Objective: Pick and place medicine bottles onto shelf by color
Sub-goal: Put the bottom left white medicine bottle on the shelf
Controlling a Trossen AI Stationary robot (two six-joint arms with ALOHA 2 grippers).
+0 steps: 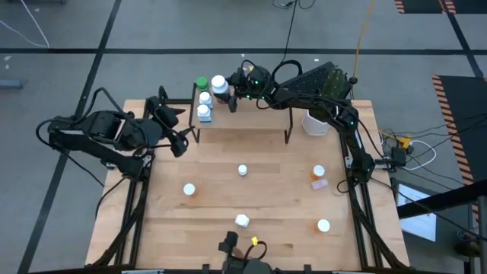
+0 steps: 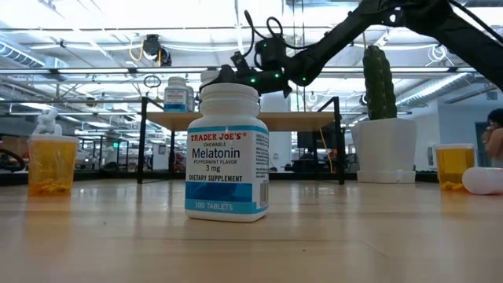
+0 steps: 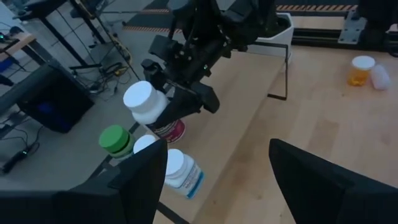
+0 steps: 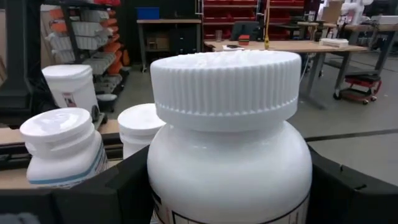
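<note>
My right gripper (image 1: 230, 95) reaches over the left part of the shelf (image 1: 251, 114) and is shut on a white-capped medicine bottle (image 3: 152, 109) with a dark red band at its base. Three bottles stand on the shelf's left end: one green-capped (image 3: 115, 139) and two white-capped (image 3: 180, 171). My left gripper (image 3: 217, 180) hovers open and empty off the shelf's left end (image 1: 171, 129). More bottles stand loose on the table, among them a blue-labelled one (image 2: 226, 157). My right gripper pinches the bottle's body just under the cap (image 4: 171, 168) between its two fingers (image 4: 121, 186), one on each side. The fingers come level from the table's right side. The bottle is upright over the shelf's left part. Whether its base touches the board cannot be told.
A white pot with a cactus (image 1: 316, 122) stands right of the shelf. Loose bottles dot the table: white-capped ones (image 1: 243, 170) (image 1: 189, 189) (image 1: 242, 221), orange ones (image 1: 318, 173) (image 1: 323, 225), and a pale pink one lying down (image 1: 319, 184).
</note>
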